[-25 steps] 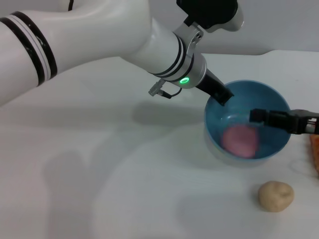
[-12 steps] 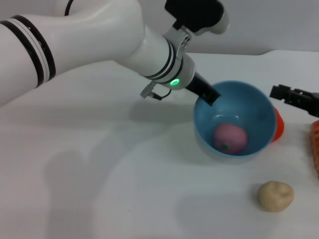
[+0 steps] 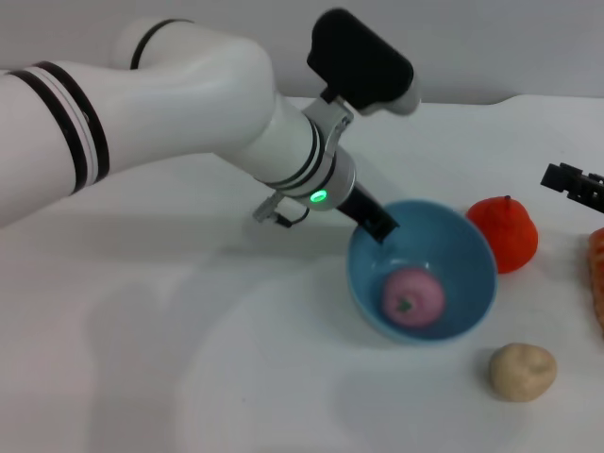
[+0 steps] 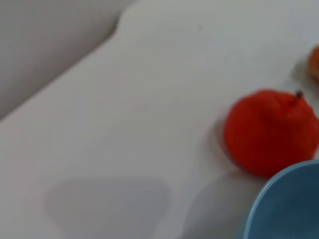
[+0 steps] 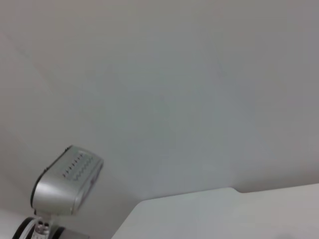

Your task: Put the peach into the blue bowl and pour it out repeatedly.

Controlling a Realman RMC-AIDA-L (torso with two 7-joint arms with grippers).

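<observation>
Left gripper point(image 3: 379, 225) is clamped on the bowl point(image 3: 469, 255) at its rim, bowl tilted; the peach point(image 3: 412, 296) sits inside, just below that grip. Right gripper point(image 3: 574, 181) hangs well right, grip unreadable.

On the tabletop point(image 3: 142, 359) there is one blue bowl point(image 3: 472, 274) near the right edge, and one pink peach point(image 3: 412, 296) lies inside it. One orange-red fruit point(image 3: 503, 232) sits just beside the bowl toward the far right corner, and one beige potato point(image 3: 522, 371) lies toward the near right corner. Two robot arms show, one left arm point(image 3: 217, 113) and one right arm point(image 3: 576, 183) at the right edge.
</observation>
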